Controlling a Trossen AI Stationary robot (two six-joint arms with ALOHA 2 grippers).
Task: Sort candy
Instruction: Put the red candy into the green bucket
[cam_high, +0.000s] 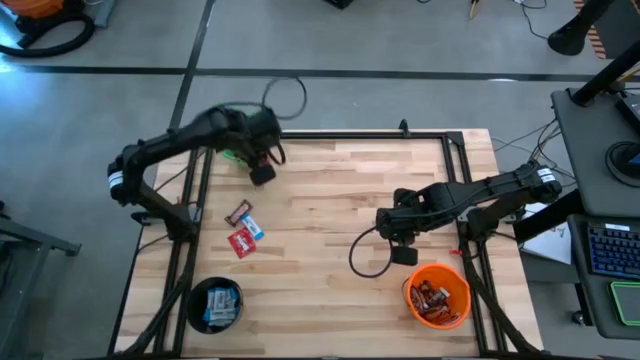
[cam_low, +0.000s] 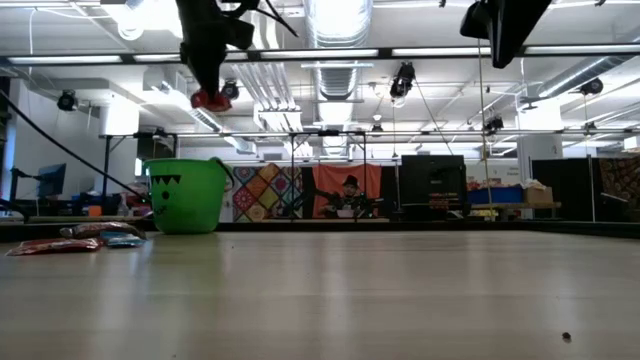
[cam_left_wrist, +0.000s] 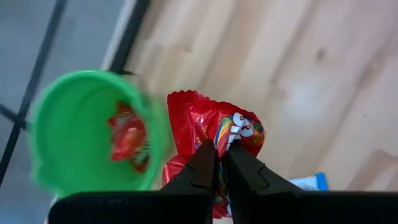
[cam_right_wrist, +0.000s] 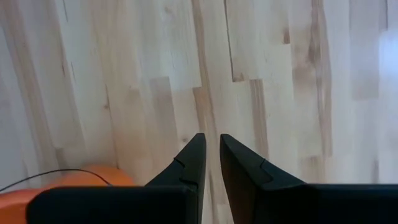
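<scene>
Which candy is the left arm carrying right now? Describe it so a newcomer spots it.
Start at the green bucket at the table's far left corner. Just beside its rim hangs the left end effector, shut on a red packet. It is the only candy off the table; the other loose pieces lie flat on the wood.
</scene>
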